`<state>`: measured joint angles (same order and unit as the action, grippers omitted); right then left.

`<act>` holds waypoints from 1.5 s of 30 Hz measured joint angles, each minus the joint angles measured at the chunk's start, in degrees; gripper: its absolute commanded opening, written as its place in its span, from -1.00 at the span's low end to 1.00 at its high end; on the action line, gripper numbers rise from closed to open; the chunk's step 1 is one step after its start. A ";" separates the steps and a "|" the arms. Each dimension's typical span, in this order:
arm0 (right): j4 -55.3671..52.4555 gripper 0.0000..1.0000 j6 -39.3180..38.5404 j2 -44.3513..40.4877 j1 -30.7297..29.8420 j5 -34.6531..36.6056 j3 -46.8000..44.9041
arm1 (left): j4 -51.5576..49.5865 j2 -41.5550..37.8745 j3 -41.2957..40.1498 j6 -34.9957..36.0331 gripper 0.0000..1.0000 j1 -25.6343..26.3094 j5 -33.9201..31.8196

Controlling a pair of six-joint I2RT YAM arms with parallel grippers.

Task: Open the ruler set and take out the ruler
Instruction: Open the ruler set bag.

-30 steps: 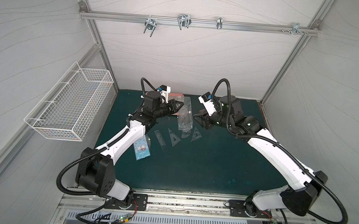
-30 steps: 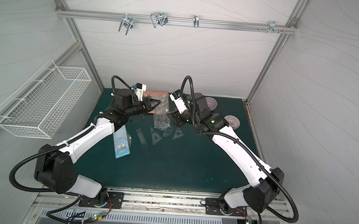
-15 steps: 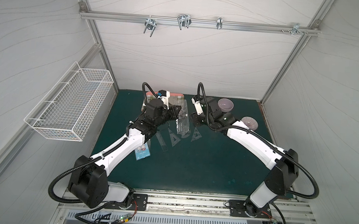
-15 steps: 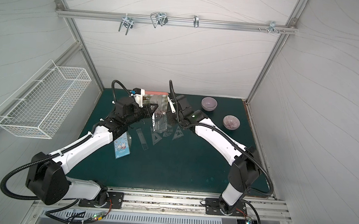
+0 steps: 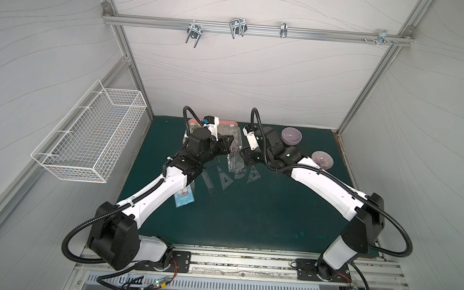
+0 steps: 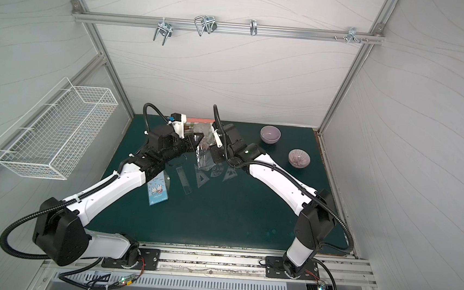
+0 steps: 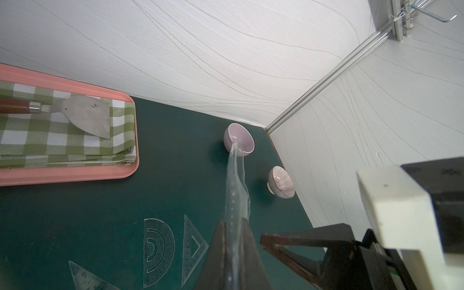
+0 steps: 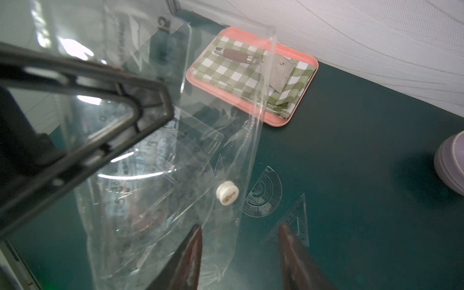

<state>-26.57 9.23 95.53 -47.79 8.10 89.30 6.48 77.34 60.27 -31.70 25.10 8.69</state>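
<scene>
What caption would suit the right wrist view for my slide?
Open right claw at the edge of a clear pouch held by the left claw.

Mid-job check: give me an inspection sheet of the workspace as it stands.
Surface: green mat, flat.
Job's things: clear pouch held above mat; ruler, two set squares, protractor flat on mat.
Clutter: pink tray with checked cloth, scraper; plain bowl; striped bowl; blue card.
End effectors: left end effector shut on clear pouch; right end effector open at pouch's edge.
Cables: black conduits loop off both arms; no snag seen.
Surroundings: wire basket on side wall; hooks on rail.
</scene>
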 measured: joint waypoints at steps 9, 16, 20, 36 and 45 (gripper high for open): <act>-1.16 -0.04 -0.07 3.76 -1.09 1.95 4.96 | -0.20 0.00 0.00 0.04 -1.00 0.42 -0.61; -3.93 -0.16 -0.59 6.03 -1.55 4.76 7.43 | -0.61 -0.02 0.00 0.26 -1.00 0.39 -1.49; -5.03 -0.48 -1.33 6.49 -1.88 5.60 8.26 | -0.57 -0.17 0.00 0.24 -1.00 0.44 -1.40; -5.99 -1.00 -2.25 7.08 -2.49 6.71 9.07 | -0.57 -0.48 0.00 0.24 -1.00 0.50 -0.96; -6.25 -1.00 -3.26 6.19 -2.23 7.39 8.00 | -0.55 -2.14 -1.51 1.09 -1.00 0.52 -1.49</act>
<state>-32.82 5.98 101.71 -50.02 15.49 97.30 5.93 75.20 58.76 -30.61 25.63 7.20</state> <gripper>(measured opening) 0.047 0.075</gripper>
